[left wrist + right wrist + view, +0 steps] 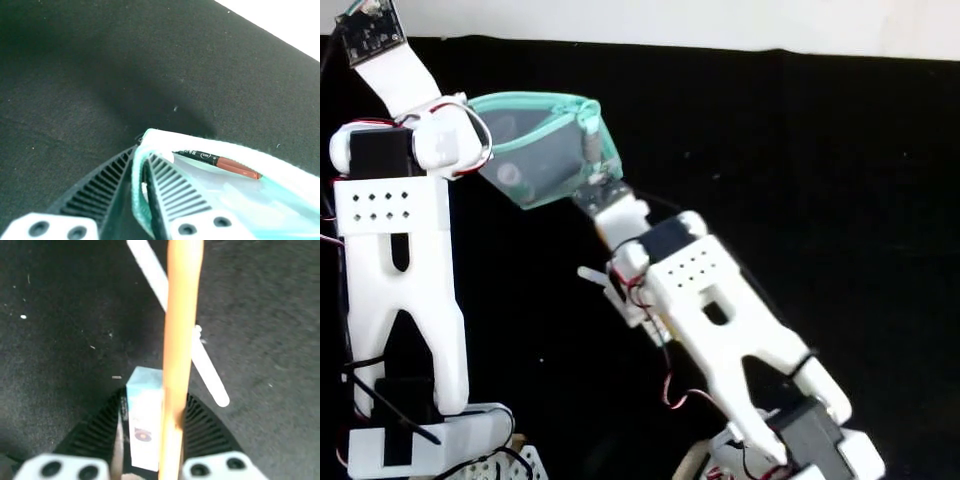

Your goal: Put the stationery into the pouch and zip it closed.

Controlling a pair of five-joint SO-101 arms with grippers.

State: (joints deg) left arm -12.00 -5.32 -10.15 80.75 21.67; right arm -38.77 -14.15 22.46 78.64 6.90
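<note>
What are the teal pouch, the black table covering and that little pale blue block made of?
The pouch: soft fabric by its look, teal woven trim, greyish see-through side panel, mesh or thin plastic. The table covering: matte black cloth, likely felt; no shine, lint specks cling. The pale blue block in the right gripper: smooth printed sleeve, perhaps card around an eraser.

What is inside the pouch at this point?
A black pen with a red cap lies inside the pouch, held by the left gripper. The wall covers the rest.
</note>
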